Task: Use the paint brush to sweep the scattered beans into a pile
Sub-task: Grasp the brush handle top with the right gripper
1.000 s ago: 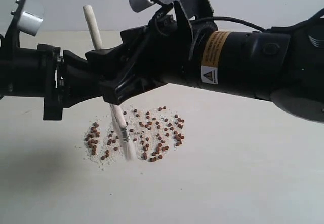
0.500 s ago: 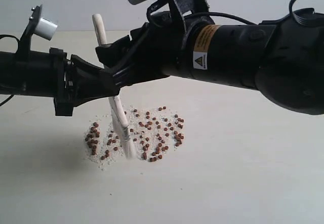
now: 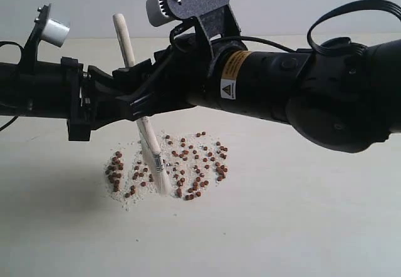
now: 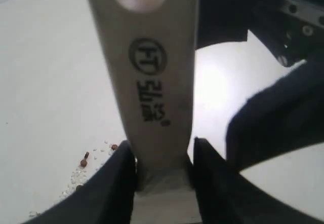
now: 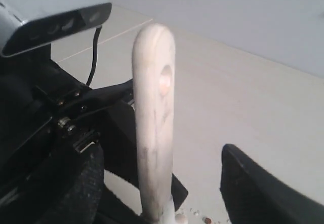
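The paint brush [image 3: 149, 140] stands nearly upright, its handle tip leaning toward 11 o'clock in the exterior view and its pale bristles hanging above the desk [image 3: 301, 227] in front of the bean patch. The left gripper [image 4: 162, 158] has it: the wrist camera shows black jaws clenched on either side of the handle around its middle. The right gripper [image 3: 139, 88] reaches across from 3 o'clock with its jaws spread wide. The handle rises beside one of them with clear daylight between, so that one is grasping nothing.

The beans [image 3: 182, 164] lie in a loose oval mixed with white crumbs [image 3: 125, 198]. Most spread out at 3 o'clock of the bristles, and a smaller clump sits at 9 o'clock.

By my read the brush is about to pass from the left gripper to the right, with the gathering only partly done, because the beans are near one another but not yet heaped. The next stroke calls for dragging the bristles inward from the outer edge, say from the 3 o'clock rim toward the middle. Pressure should stay light so the round beans roll with the brush rather than skip past it.

No bowl, tray or other container shows in any view, so the pile would form on the bare desk.
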Robot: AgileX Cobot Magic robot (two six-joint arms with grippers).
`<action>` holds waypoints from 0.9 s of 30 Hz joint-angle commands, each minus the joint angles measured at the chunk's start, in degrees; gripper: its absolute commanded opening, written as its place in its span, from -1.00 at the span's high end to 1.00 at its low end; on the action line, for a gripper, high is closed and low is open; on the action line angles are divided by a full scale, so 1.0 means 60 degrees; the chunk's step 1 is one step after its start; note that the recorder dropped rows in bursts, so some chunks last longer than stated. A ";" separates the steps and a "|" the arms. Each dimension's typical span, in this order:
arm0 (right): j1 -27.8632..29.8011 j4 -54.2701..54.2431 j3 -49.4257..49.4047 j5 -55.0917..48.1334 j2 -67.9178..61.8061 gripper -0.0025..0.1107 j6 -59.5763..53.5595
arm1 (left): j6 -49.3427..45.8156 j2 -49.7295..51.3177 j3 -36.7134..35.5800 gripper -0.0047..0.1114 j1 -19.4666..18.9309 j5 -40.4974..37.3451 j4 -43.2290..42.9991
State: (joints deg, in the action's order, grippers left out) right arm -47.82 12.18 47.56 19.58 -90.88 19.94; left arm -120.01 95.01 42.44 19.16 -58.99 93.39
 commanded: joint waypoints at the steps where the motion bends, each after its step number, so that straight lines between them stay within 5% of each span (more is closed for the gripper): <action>1: 0.0055 -0.0567 0.0301 0.0210 -0.0052 -0.14 -0.0491 | 0.0007 0.0061 0.0062 0.92 0.0045 -0.0209 0.0219; 27: 0.0055 -0.1040 0.0727 0.0451 -0.0733 -0.07 -0.0881 | 0.0007 0.0061 0.0062 0.92 0.0045 -0.0402 0.0219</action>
State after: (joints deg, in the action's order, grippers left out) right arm -47.82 6.05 51.52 21.46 -94.98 15.34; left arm -120.01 95.01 42.44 19.16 -59.48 93.39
